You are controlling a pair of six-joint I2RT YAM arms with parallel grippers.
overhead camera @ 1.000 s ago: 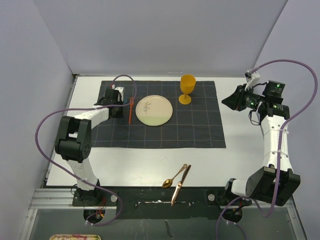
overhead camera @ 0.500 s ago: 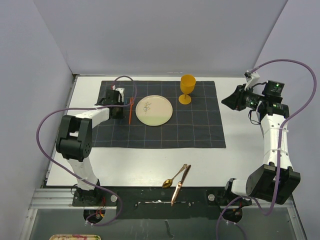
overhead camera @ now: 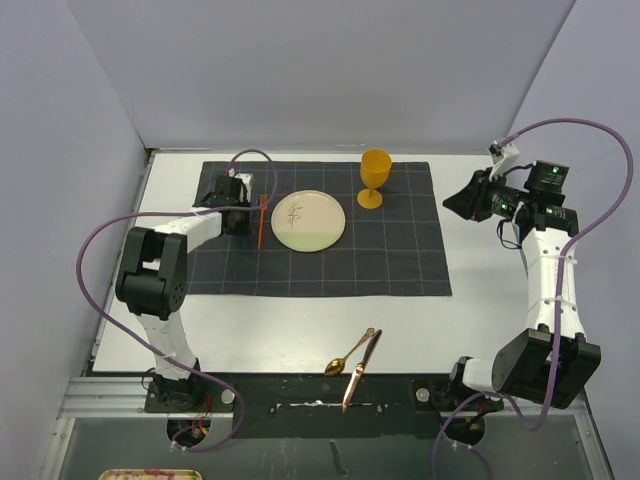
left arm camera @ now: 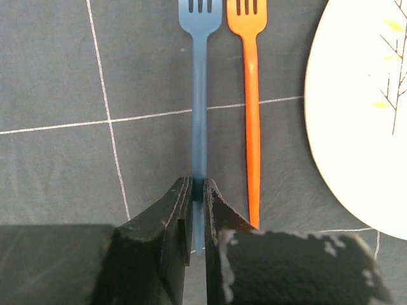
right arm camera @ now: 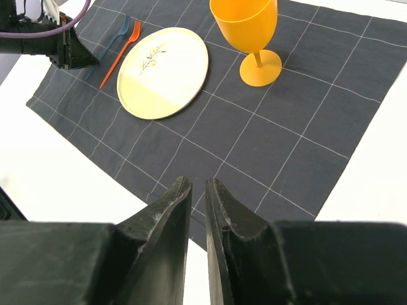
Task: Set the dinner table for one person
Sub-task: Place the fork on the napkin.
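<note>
- One large flat white dinner table (overhead camera: 480, 300) carries everything. The round cream plate with a twig print (overhead camera: 308, 220) sits towards its far side.
- One dark grey cloth with a thin light grid (overhead camera: 400, 260) lies flat under the plate and spreads well past it on every side.
- Two plastic forks lie parallel just left of the plate, tines pointing away from the arm bases. The orange fork (left arm camera: 252, 127) is nearer the plate and the blue fork (left arm camera: 199, 95) is just beyond it. They lie close together but apart.
- One orange plastic goblet (overhead camera: 374, 178) stands upright on the cloth, near the plate's far right.
- One gold metal spoon (overhead camera: 348, 354) and one copper-coloured metal knife (overhead camera: 360, 372) lie together off the cloth, well apart from the plate on its near side.
- The left gripper (left arm camera: 198, 185) is low over the cloth left of the plate, clenched on the blue fork's handle end.
- The right gripper (right arm camera: 196, 184) hangs well to the right of the plate. Its jaws are drawn almost together and grasp nothing.
</note>
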